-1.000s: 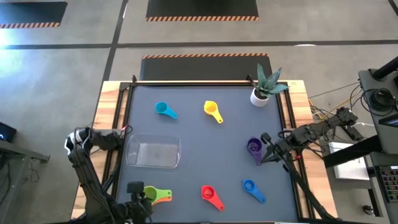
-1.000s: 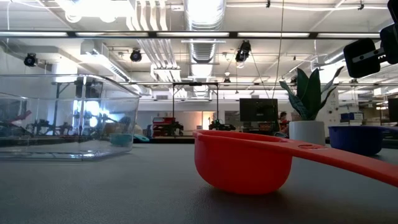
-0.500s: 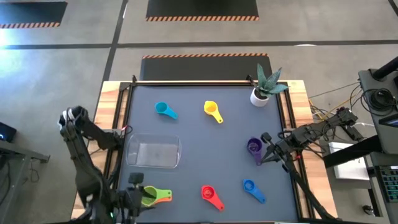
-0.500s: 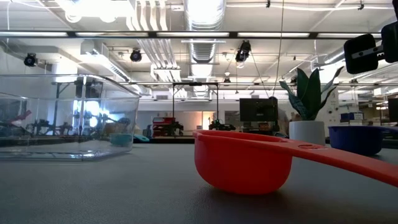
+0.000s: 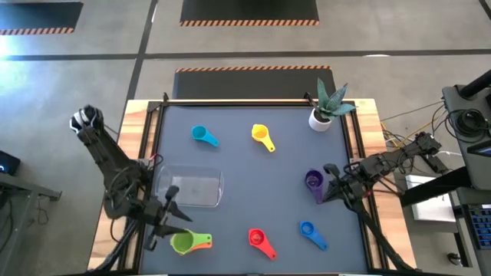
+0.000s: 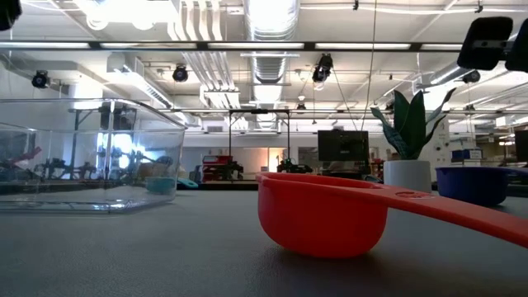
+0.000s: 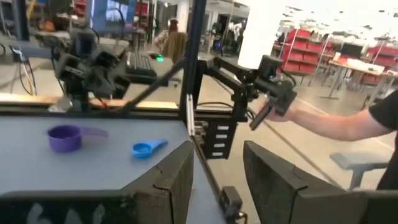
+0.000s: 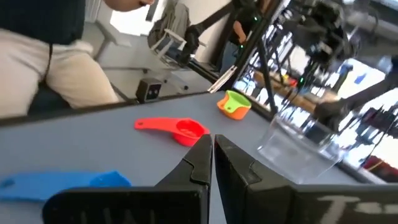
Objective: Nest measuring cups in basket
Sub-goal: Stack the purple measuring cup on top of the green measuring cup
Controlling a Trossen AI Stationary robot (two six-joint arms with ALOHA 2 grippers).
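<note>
On my worktop (image 5: 253,176): clear basket (image 5: 189,188) at left, nothing in it that I can see. Cups lie scattered: green cup (image 5: 182,243) nested on orange (image 5: 202,243) just in front of the basket, red (image 5: 257,238), blue (image 5: 308,229), purple (image 5: 313,182), yellow (image 5: 260,135), cyan (image 5: 201,134). My left hand (image 5: 163,218) hovers between basket and green cup, fingers parted, gripping nothing. My right hand (image 5: 331,187) sits beside the purple cup, fingers closed together, empty.

Left gripper (image 7: 214,177) fingers parted, empty; purple cup (image 7: 67,137) and blue cup (image 7: 147,148) lie on table (image 7: 37,158); person's arm (image 7: 336,124) beyond.
</note>
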